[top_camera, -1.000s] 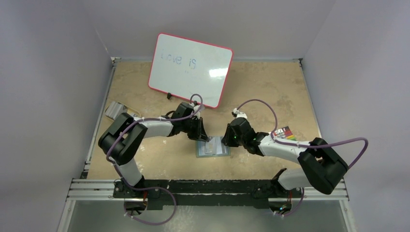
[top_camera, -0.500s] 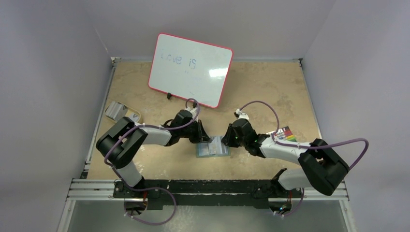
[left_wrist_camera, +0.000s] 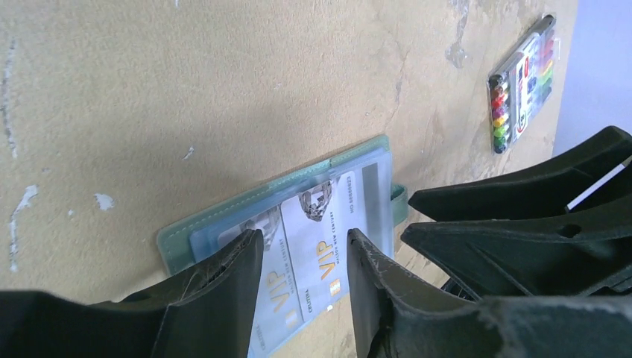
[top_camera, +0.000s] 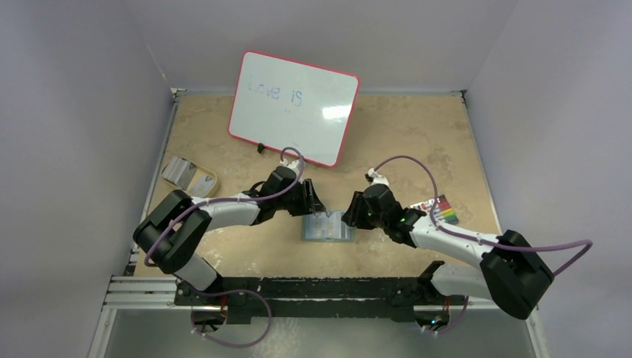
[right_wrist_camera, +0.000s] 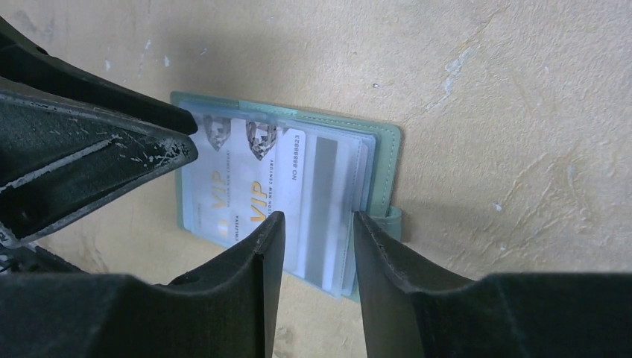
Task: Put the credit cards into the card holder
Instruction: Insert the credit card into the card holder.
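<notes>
The sage-green card holder (top_camera: 328, 228) lies open and flat on the table between both arms. Pale blue credit cards marked VIP (left_wrist_camera: 320, 239) lie on it, partly overlapping. One whitish card with a grey stripe (right_wrist_camera: 324, 190) sits at the holder's strap side. The holder's green edge shows in the left wrist view (left_wrist_camera: 223, 216) and the right wrist view (right_wrist_camera: 381, 160). My left gripper (left_wrist_camera: 302, 246) is open just above the cards, empty. My right gripper (right_wrist_camera: 317, 224) is open over the striped card, empty. The two grippers (top_camera: 313, 205) (top_camera: 349, 216) face each other closely.
A red-framed whiteboard (top_camera: 294, 108) stands at the back. A silver ribbed case (top_camera: 179, 173) lies at the left. A pack of coloured markers (top_camera: 441, 207) lies at the right, also in the left wrist view (left_wrist_camera: 522, 74). Side walls enclose the table.
Both arms have shifted a little while their grippers stay at the card holder. The right arm's elbow has swung out to the right and the left arm's elbow to the left.
</notes>
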Motion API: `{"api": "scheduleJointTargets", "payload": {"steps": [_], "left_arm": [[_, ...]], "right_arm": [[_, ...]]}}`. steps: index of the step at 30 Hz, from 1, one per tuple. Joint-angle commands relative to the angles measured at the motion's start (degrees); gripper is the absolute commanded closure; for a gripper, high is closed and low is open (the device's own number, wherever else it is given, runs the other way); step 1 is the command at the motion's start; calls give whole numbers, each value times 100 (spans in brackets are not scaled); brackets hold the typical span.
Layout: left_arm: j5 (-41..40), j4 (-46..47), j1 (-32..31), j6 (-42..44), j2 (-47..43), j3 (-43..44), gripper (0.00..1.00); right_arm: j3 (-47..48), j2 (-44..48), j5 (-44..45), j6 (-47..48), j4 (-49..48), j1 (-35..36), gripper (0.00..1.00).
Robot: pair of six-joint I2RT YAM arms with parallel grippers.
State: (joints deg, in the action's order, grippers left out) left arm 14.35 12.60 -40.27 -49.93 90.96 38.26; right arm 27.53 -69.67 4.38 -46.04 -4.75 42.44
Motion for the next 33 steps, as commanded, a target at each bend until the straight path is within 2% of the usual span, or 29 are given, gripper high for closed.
{"api": "scheduleJointTargets", "payload": {"steps": [1, 4, 12, 33], "left_arm": [[-354, -243, -61, 134, -364, 109, 55], [-350, -113, -139, 5, -381, 3, 55], [-326, 200, -288, -246, -166, -184, 55], [-264, 1201, -488, -844, 345, -335, 56]], "right_arm": [[124, 269, 99, -10, 326, 28, 58], [99, 193, 115, -16, 333, 28, 57], [0, 103, 230, -54, 285, 28, 44], [-250, -170, -82, -68, -266, 28, 49]]}}
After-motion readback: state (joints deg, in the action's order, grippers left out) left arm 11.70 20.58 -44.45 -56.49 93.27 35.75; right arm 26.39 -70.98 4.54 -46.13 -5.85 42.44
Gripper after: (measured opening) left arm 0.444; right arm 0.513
